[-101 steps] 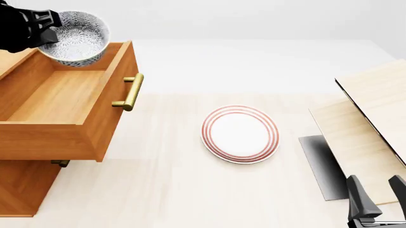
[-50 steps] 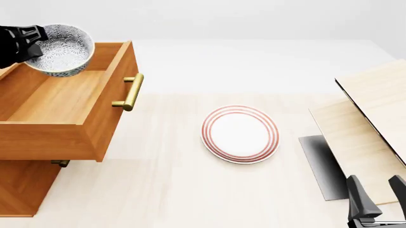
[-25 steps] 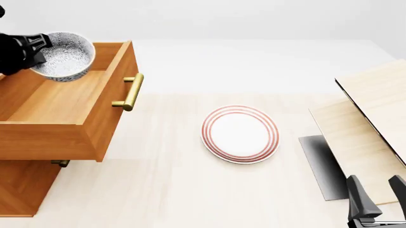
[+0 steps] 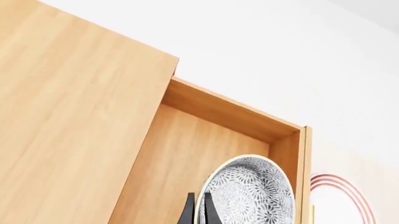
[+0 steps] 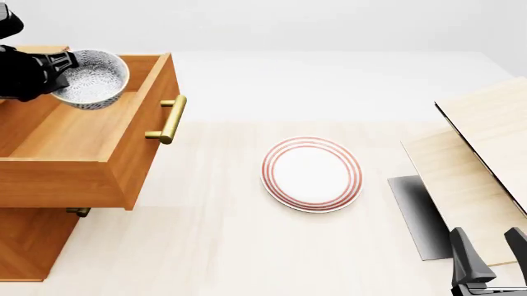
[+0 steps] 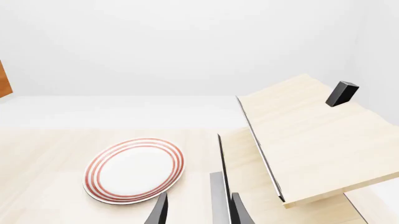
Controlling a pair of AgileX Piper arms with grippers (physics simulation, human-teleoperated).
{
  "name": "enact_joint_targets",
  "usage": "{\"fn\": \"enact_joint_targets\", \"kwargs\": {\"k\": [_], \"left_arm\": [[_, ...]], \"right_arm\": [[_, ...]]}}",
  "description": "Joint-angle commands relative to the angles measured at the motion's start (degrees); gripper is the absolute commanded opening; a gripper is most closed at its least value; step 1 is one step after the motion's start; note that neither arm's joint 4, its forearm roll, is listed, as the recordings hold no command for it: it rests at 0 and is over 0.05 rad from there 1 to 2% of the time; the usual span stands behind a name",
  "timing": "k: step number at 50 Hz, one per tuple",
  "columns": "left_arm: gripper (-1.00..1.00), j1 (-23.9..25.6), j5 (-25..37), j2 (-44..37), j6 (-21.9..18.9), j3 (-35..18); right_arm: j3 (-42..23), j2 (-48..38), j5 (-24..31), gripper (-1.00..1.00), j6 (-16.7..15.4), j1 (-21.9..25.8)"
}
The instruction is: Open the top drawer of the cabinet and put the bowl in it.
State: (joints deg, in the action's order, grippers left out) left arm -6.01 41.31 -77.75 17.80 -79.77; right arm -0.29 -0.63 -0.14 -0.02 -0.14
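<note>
Far left: my left gripper (image 5: 59, 66), arm reaching in level over the cabinet (image 5: 24, 243), jaws pinched on the speckled bowl (image 5: 92, 79)'s rim, held above the pulled-out top drawer (image 5: 82, 132). Centre: red-ringed plate (image 5: 312, 174). Near right: my right gripper (image 5: 492, 259), low, jaws parted, holding nothing.

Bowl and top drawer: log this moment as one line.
top drawer: open | bowl: held at rim by left hand, over drawer | right hand: idle, empty | plate: on table
</note>
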Motion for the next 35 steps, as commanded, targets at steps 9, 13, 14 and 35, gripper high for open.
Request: {"fn": "enact_joint_targets", "kwargs": {"k": [9, 13, 14, 35], "left_arm": [[-1.0, -0.1, -2.5, -2.9, -0.2, 0.8], [-1.0, 0.0, -2.7, -3.3, -0.1, 0.9], [-1.0, -0.2, -2.7, -3.4, -0.2, 0.9], [-1.0, -1.4, -4.6, -6.1, -0.7, 1.7]], "right_arm": [[0.0, 0.1, 0.0, 1.0, 0.0, 0.0], [0.0, 0.1, 0.0, 1.0, 0.0, 0.0], [0.0, 0.1, 0.0, 1.0, 0.0, 0.0], [0.0, 0.1, 0.0, 1.0, 0.0, 0.0]]}}
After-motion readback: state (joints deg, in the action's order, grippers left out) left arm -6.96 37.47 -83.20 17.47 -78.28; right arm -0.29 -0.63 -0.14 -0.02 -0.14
